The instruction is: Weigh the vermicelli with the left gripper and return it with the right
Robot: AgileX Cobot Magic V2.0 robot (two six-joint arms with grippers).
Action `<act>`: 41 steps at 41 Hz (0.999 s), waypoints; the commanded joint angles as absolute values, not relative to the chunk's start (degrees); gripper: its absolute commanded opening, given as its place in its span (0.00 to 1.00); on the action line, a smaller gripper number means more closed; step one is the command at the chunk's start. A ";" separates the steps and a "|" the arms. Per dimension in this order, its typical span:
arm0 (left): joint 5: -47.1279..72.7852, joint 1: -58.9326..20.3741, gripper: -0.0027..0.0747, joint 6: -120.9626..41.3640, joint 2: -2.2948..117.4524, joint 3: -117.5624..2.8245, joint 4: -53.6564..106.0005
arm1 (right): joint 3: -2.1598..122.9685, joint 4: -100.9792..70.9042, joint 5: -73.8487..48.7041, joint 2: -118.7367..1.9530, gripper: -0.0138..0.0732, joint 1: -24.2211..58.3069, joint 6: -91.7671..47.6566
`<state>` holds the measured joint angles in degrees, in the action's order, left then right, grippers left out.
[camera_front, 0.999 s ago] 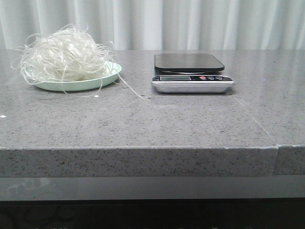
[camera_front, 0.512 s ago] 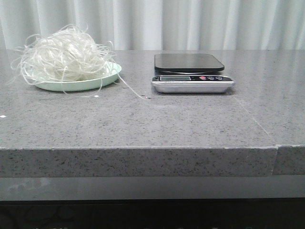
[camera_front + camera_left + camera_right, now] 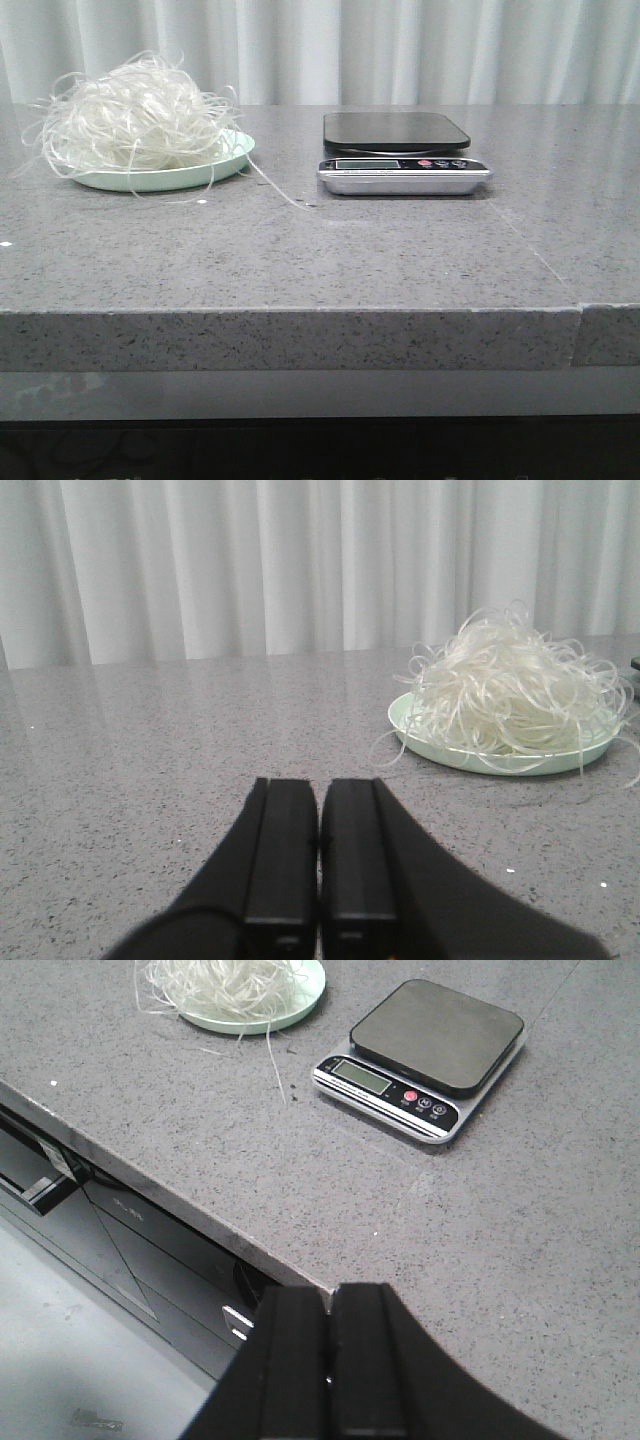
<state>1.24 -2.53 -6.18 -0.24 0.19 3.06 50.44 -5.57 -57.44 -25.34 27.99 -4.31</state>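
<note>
The vermicelli is a fluffy off-white tangle heaped on a pale green plate at the table's back left, with stray strands trailing onto the table. It also shows in the left wrist view and partly in the right wrist view. A kitchen scale with a black platform and silver front stands right of the plate, nothing on it. My left gripper is shut and empty, low over the table, well short of the plate. My right gripper is shut and empty above the table's front edge.
A grey stone table carries everything; its front edge drops to dark cabinet fronts below. A seam runs through the top at the right. White curtains hang behind.
</note>
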 commanded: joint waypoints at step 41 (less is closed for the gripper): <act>-4.60 -2.50 0.22 -6.03 -1.42 0.43 3.67 | 51.78 -5.36 -53.87 -25.87 0.33 27.63 -4.24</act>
<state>0.00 -2.53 -6.18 -0.24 0.19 3.18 50.44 -5.57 -57.44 -25.34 27.99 -4.19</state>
